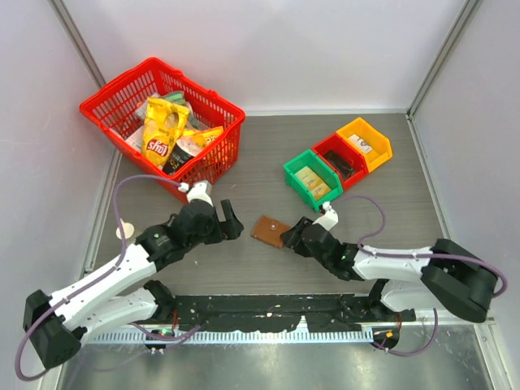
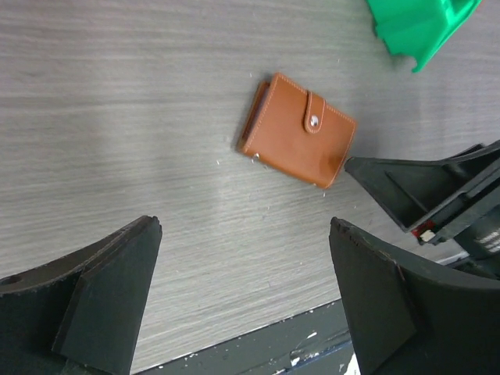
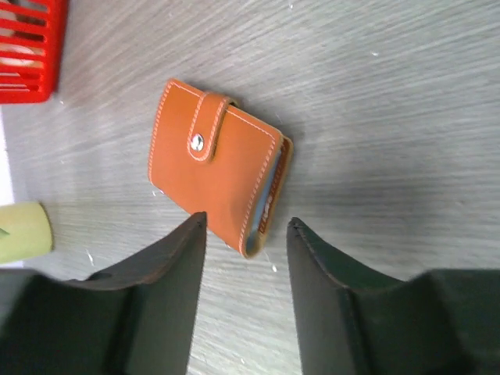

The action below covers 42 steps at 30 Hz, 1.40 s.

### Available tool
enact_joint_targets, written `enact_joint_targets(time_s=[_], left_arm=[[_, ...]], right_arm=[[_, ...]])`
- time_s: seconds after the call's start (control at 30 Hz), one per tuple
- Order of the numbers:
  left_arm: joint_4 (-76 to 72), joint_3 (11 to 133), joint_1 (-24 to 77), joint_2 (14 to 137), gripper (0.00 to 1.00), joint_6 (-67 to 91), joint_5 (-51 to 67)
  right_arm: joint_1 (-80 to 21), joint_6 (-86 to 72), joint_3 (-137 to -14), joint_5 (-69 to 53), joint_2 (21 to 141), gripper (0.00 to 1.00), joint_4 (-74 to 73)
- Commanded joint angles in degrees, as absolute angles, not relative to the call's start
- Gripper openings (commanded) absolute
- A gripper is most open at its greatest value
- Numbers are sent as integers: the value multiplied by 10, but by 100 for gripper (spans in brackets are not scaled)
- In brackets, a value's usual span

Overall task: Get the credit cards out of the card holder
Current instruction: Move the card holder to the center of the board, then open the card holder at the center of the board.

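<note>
Your right claw sits closest, jaws partly apart and clamping nothing, with one corner of the card holder poking into the gap between its tips. That holder lies flat on the table, snapped shut, the credit cards hidden inside. Its longer side slants away up-left in that wrist view. Your left claw, spread wide and empty, stands farther off, so I'd judge the right arm better placed.
</note>
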<state>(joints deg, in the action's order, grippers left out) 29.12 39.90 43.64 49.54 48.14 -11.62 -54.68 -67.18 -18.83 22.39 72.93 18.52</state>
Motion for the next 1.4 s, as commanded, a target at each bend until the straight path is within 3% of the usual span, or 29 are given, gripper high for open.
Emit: enact_joint_targets(time_s=[0.0, 0.1, 0.2, 0.33, 0.63, 0.83, 0.97, 1.2, 1.37], left_arm=[[245, 389, 506, 527, 92, 575, -213], [221, 370, 535, 550, 91, 619, -233], [175, 346, 545, 570, 87, 656, -234], [119, 331, 546, 605, 81, 686, -234], [37, 366, 545, 759, 70, 713, -179], [17, 393, 526, 837, 65, 704, -154], [11, 411, 484, 880, 52, 683, -121], [40, 480, 442, 929, 57, 592, -95], [60, 476, 441, 898, 65, 568, -111]], right_arm=[[-551, -608, -218, 233, 637, 55, 36], [-540, -503, -249, 236, 592, 65, -52], [-497, -382, -300, 179, 583, 68, -83], [-395, -277, -343, -21, 633, 69, -88], [-337, -172, -422, -159, 812, 64, -58], [-338, -180, -398, -219, 847, 58, -19], [-359, -206, -368, -237, 845, 51, -5], [-443, -279, -347, -206, 812, 52, 12], [-419, -302, -359, -101, 754, 53, -47]])
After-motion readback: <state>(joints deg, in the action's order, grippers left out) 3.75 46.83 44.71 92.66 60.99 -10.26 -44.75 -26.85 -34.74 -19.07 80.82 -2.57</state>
